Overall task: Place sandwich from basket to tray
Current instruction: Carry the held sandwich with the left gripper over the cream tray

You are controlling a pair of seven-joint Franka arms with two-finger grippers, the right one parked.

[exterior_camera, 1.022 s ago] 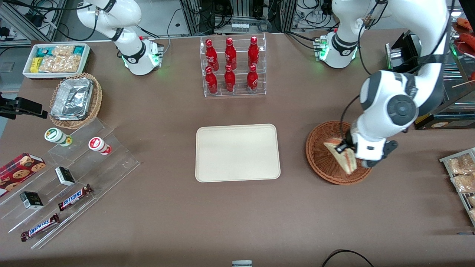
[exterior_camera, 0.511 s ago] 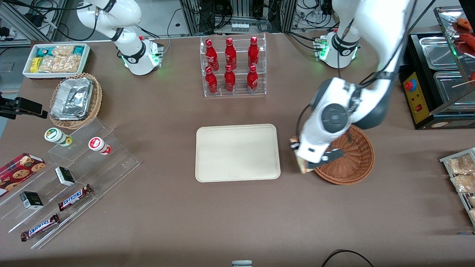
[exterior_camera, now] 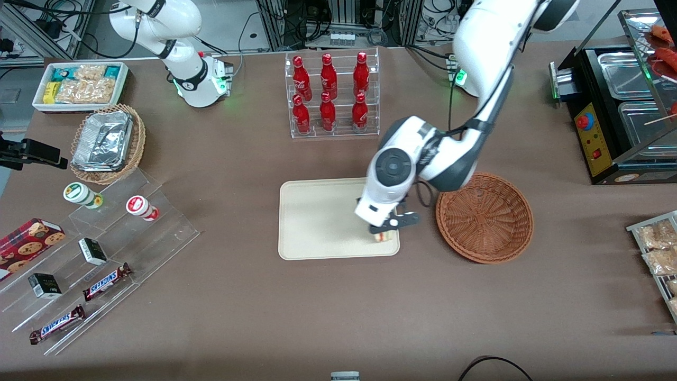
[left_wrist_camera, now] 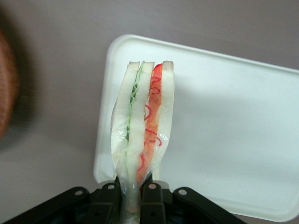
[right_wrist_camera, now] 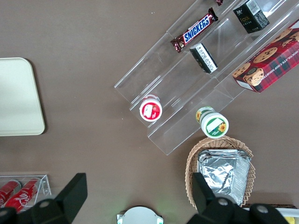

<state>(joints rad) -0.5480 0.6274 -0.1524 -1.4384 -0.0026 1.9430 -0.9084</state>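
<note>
My left gripper (exterior_camera: 385, 228) hangs over the cream tray (exterior_camera: 317, 217), at the tray's corner nearest the front camera and toward the basket. It is shut on the clear-wrapped sandwich (left_wrist_camera: 142, 126), a pale wedge with green and red filling layers. The black fingers (left_wrist_camera: 152, 200) pinch the wedge's narrow end, and the gripper (left_wrist_camera: 132, 200) holds it above the tray (left_wrist_camera: 224, 140). In the front view only a small bit of the sandwich (exterior_camera: 385, 236) shows under the wrist. The reddish-brown wicker basket (exterior_camera: 484, 217) stands beside the tray, toward the working arm's end, with nothing in it.
A clear rack of red bottles (exterior_camera: 332, 95) stands farther from the front camera than the tray. A tan basket of foil containers (exterior_camera: 107, 143), a white box of snacks (exterior_camera: 80, 84) and clear steps with snack bars (exterior_camera: 95, 254) lie toward the parked arm's end. A black appliance (exterior_camera: 619, 106) stands at the working arm's end.
The left gripper has carried the sandwich out of the basket and sideways over the tray's edge. The basket now holds nothing.
</note>
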